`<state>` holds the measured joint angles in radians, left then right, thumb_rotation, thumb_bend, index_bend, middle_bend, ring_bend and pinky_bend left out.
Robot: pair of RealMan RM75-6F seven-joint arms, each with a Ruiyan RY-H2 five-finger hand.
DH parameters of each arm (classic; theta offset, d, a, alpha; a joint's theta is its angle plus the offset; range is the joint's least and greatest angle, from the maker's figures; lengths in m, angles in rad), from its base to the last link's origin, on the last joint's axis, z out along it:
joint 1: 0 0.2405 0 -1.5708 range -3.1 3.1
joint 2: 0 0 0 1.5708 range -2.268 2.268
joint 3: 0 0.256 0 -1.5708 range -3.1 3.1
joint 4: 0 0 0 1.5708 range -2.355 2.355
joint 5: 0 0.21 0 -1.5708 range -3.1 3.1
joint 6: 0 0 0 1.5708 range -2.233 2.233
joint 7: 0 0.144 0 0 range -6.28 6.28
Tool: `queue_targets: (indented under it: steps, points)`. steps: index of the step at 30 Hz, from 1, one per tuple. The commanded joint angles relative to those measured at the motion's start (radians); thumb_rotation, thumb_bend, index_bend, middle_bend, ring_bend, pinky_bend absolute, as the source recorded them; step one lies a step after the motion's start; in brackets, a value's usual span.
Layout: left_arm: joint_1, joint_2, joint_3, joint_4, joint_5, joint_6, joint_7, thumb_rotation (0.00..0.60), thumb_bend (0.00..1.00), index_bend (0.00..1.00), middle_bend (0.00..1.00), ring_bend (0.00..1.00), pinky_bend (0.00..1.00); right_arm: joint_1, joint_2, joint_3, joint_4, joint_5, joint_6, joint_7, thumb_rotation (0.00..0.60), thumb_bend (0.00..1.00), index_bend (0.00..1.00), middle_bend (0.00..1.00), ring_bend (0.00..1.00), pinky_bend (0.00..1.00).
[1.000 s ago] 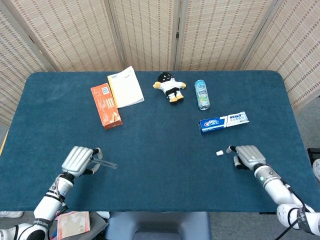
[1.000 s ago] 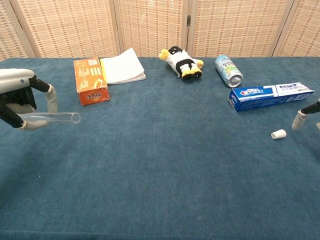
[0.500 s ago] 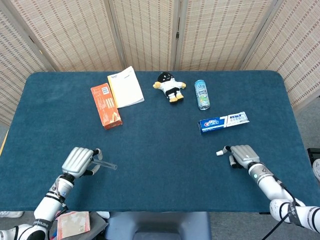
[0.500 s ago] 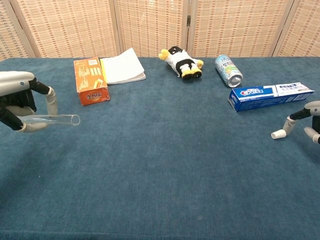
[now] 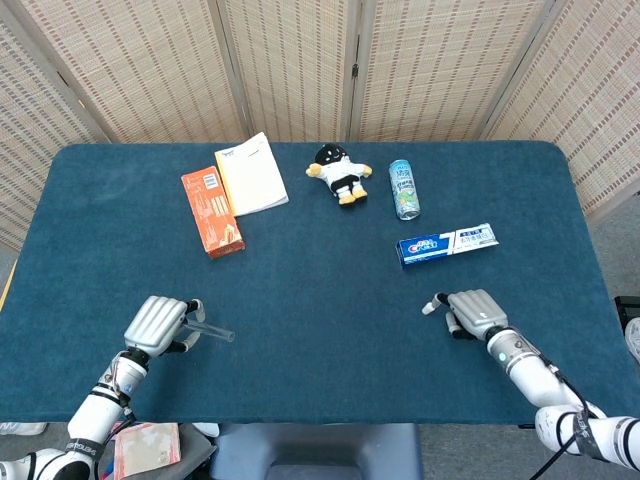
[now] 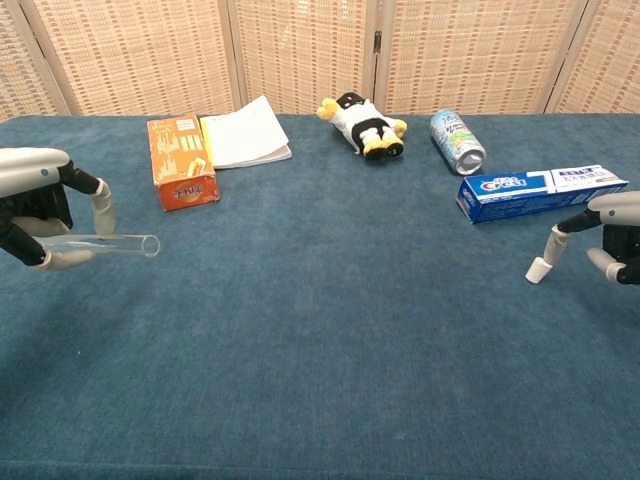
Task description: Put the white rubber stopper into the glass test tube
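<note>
Here, left hand (image 6: pixel 40 205) gripping glass test tube (image 6: pixel 105 244), right hand's (image 6: pixel 612 232) fingertip (image 6: pixel 555 240) touching white rubber stopper (image 6: pixel 537 270), grasp unclear, clearest from chest.

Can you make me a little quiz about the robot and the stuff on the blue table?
1. True or false: the left robot hand holds the glass test tube lying sideways.
2. What is the right robot hand touching with a fingertip?
A. the toothpaste box
B. the white rubber stopper
C. the can
3. Fill in: the plush toy lies between the white booklet and the ____.

Key: 1 true. 2 B; the stopper sits on the table under that fingertip, not yet lifted as far as the views show. 3 can.
</note>
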<state>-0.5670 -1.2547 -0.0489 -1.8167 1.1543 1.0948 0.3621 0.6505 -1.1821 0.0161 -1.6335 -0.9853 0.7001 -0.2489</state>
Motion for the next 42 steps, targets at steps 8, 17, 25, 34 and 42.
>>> queue_targets:
  steps: [8, 17, 25, 34, 42]
  points:
    - [0.009, 0.004, -0.003, 0.003, 0.008, 0.002, -0.014, 0.600, 0.36, 0.55, 1.00, 1.00, 1.00, -0.013, 0.047, -0.007, -0.081, -0.026, 0.073, -0.014, 0.600, 0.71, 0.26, 0.95, 0.98, 0.93]
    - [0.014, 0.003, -0.005, 0.003, 0.021, 0.001, -0.021, 0.600, 0.36, 0.55, 1.00, 1.00, 1.00, -0.073, 0.144, 0.024, -0.198, -0.133, 0.220, 0.045, 0.600, 0.53, 0.26, 0.71, 0.72, 0.84]
    - [0.020, -0.005, -0.006, 0.004, 0.042, 0.008, -0.030, 0.600, 0.36, 0.55, 1.00, 1.00, 1.00, -0.123, 0.103, 0.039, -0.131, -0.267, 0.322, 0.127, 0.600, 0.28, 0.26, 0.13, 0.08, 0.17]
    - [0.027, -0.005, -0.004, 0.007, 0.051, 0.007, -0.034, 0.600, 0.36, 0.56, 1.00, 1.00, 1.00, -0.126, 0.019, 0.033, -0.032, -0.311, 0.332, 0.096, 0.600, 0.31, 0.30, 0.07, 0.00, 0.02]
    - [0.031, -0.004, -0.003, 0.006, 0.052, 0.003, -0.037, 0.600, 0.36, 0.56, 1.00, 1.00, 1.00, -0.113, -0.071, 0.023, 0.056, -0.295, 0.293, 0.037, 0.600, 0.33, 0.36, 0.07, 0.00, 0.00]
